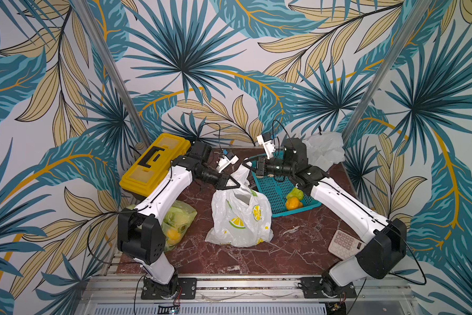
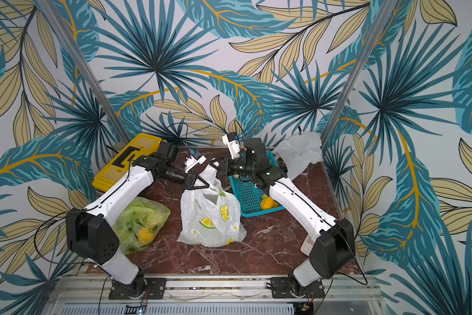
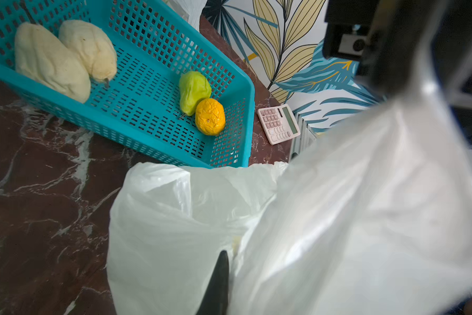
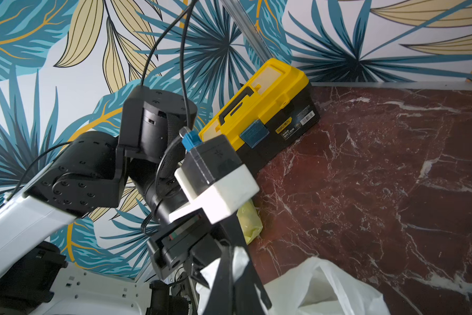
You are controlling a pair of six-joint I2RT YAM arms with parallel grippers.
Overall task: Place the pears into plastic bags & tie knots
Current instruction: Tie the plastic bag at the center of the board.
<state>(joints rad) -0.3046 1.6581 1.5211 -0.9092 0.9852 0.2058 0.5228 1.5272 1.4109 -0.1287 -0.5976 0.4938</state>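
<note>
Step in hand: by the look of it, the knot on the lemon-print bag (image 1: pixel 240 218), with both arms meeting over its mouth.
Left claw (image 1: pixel 234 185): clamping together on the bag's upper edge, the film draping close across the left wrist view.
Right claw (image 1: pixel 245 164): pinching tight on a white strip of the same bag, seemingly a handle, just beyond the left claw.
Bag position: standing in the middle of the tabletop (image 1: pixel 256 259), its mouth gaping slightly below the two claws; what is inside is not showing.
Fruit waiting: a green pear (image 3: pixel 194 91) and a round orange fruit (image 3: pixel 210 117) touching in one corner of the teal basket (image 3: pixel 245 114), and two cream pears (image 3: pixel 49 62) lying side by side at its other end.
Other bags: the green bag (image 1: pixel 179 218) is sitting with fruit beside the left arm, and I cannot tell whether it is tied; the plain white bag (image 1: pixel 324 150) is lying crumpled in the far corner.
Next move calls for: crossing the two held parts and threading one under the other without either claw letting slip, as thin film is likely sliding easily; then pulling apart evenly so the bag is not tipping.
Later: the basket's pears probably going into the plain white bag.
</note>
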